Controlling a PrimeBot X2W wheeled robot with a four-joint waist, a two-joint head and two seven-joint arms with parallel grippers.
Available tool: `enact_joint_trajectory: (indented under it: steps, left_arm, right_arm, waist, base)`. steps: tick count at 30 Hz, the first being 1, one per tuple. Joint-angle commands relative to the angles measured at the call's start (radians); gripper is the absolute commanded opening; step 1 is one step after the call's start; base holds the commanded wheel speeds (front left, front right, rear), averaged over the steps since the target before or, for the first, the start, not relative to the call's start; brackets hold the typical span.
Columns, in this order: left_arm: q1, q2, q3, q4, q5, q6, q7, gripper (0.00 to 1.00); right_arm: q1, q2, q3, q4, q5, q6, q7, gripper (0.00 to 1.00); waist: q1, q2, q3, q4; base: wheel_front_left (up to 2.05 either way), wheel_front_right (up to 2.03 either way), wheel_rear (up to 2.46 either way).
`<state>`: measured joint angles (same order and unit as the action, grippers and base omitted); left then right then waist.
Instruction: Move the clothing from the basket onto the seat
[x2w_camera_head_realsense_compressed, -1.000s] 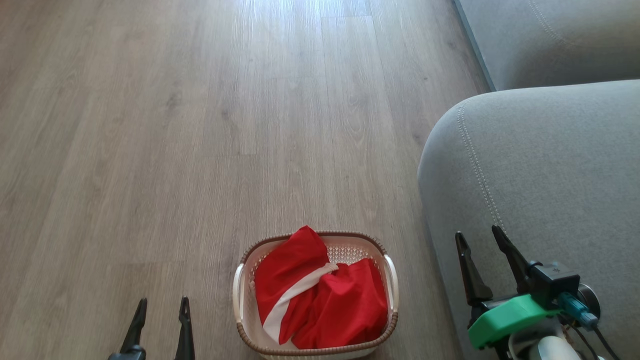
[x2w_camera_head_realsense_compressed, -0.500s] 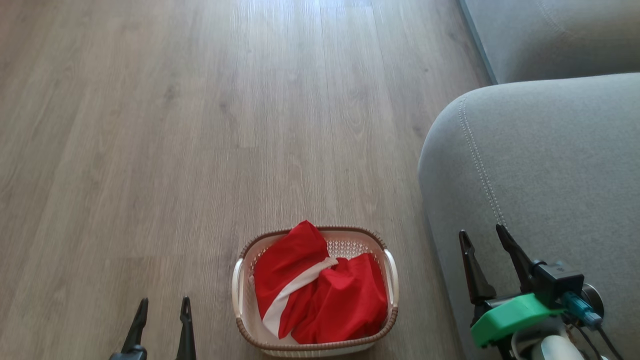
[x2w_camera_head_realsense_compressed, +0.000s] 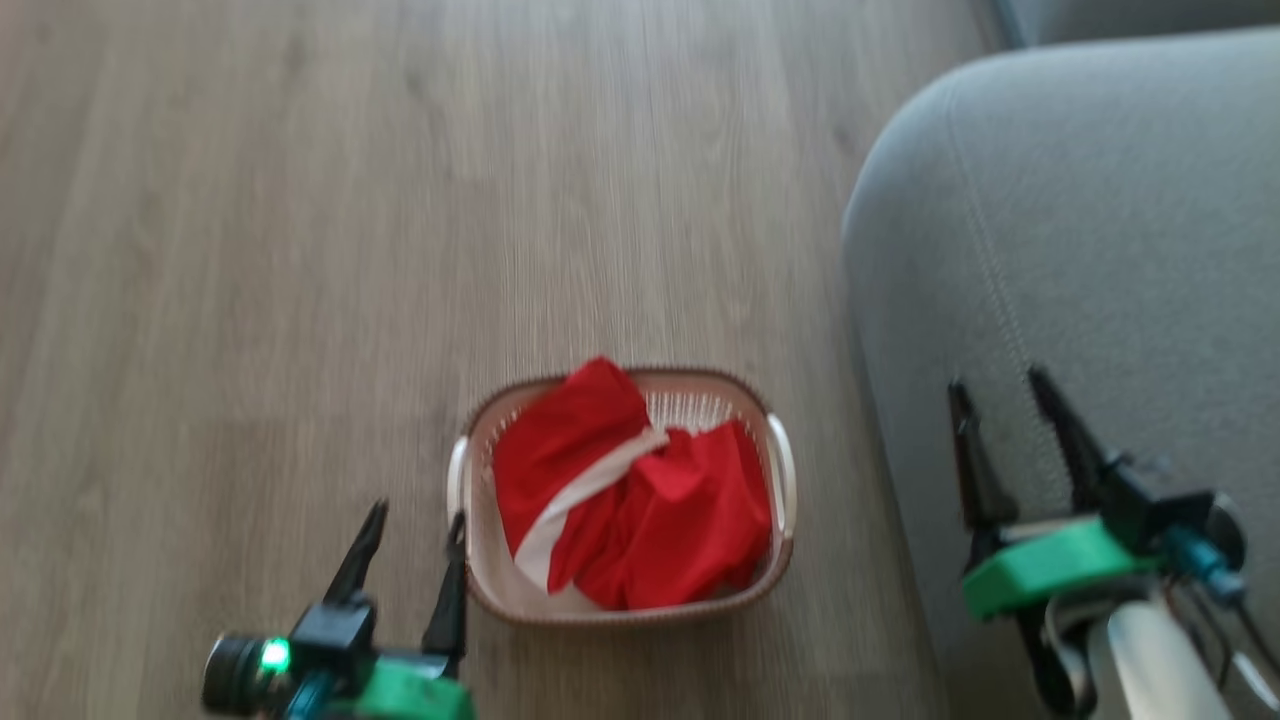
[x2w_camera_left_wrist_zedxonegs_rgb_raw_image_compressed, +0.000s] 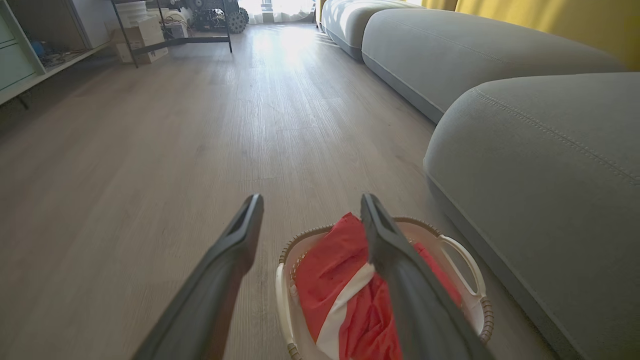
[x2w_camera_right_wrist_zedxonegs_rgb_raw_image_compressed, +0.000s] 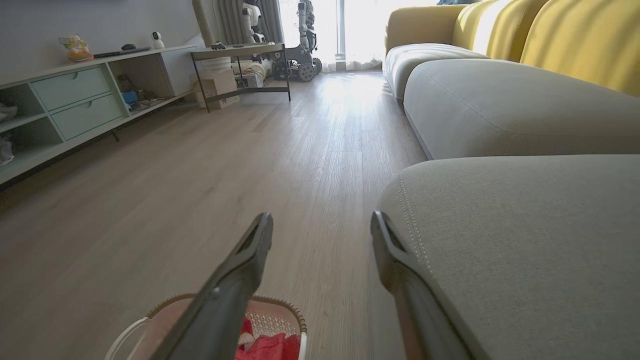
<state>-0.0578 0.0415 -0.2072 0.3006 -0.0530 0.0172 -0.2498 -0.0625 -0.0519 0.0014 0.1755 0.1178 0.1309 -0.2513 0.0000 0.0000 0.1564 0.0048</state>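
The cream basket (x2w_camera_head_realsense_compressed: 780, 470) with a brown rim stands on the wood floor, holding the bright red clothing (x2w_camera_head_realsense_compressed: 640, 490) with a white band. In the left wrist view the basket (x2w_camera_left_wrist_zedxonegs_rgb_raw_image_compressed: 462, 260) and clothing (x2w_camera_left_wrist_zedxonegs_rgb_raw_image_compressed: 330, 270) lie just below and ahead of the fingers. My left gripper (x2w_camera_head_realsense_compressed: 412, 510) is open, just left of the basket, nothing between its fingers. My right gripper (x2w_camera_head_realsense_compressed: 1000, 385) is open over the grey seat (x2w_camera_head_realsense_compressed: 1100, 220), right of the basket. The right wrist view shows the seat (x2w_camera_right_wrist_zedxonegs_rgb_raw_image_compressed: 525, 240) at right and the basket (x2w_camera_right_wrist_zedxonegs_rgb_raw_image_compressed: 280, 302) at bottom left.
More grey sofa cushions (x2w_camera_right_wrist_zedxonegs_rgb_raw_image_compressed: 500, 105) with yellow backrests (x2w_camera_right_wrist_zedxonegs_rgb_raw_image_compressed: 585, 40) run along the right. A low cabinet (x2w_camera_right_wrist_zedxonegs_rgb_raw_image_compressed: 70, 100) lines the far left wall, a black-legged table (x2w_camera_right_wrist_zedxonegs_rgb_raw_image_compressed: 240, 50) and boxes stand at the far end. Open wood floor (x2w_camera_head_realsense_compressed: 300, 250) lies left of the basket.
The head camera has tilted down, so the whole picture shifted up and blurred. My left gripper has come further into view beside the basket. Both grippers stay open.
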Motion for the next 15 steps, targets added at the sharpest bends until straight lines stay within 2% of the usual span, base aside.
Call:
enact_joint_trajectory:
  steps: [1, 7, 15]
  left_arm:
    - [-0.045, 0.009, 0.018, -0.004, 0.013, -0.003, -0.012, 1.0]
    - [-0.195, 0.009, -0.027, 0.124, 0.038, -0.019, -0.012, 1.0]
    - [-0.409, 0.031, -0.087, 0.377, 0.105, -0.039, -0.012, 1.0]
  right_arm:
    - [-0.054, 0.002, 0.016, -0.047, -0.01, 0.0, -0.01, 1.0]
    - [-0.134, 0.002, 0.005, -0.108, -0.019, 0.0, -0.01, 1.0]
    - [-0.245, 0.002, 0.017, -0.189, -0.006, 0.0, -0.01, 1.0]
  waist:
    - [0.0, 0.0, 0.082, -0.02]
    - [0.0, 0.0, 0.221, -0.06]
    - [0.0, 0.0, 0.39, -0.132]
  base:
    - [0.0, 0.0, 0.0]
    - [0.0, 0.0, 0.0]
    - [0.0, 0.0, 0.0]
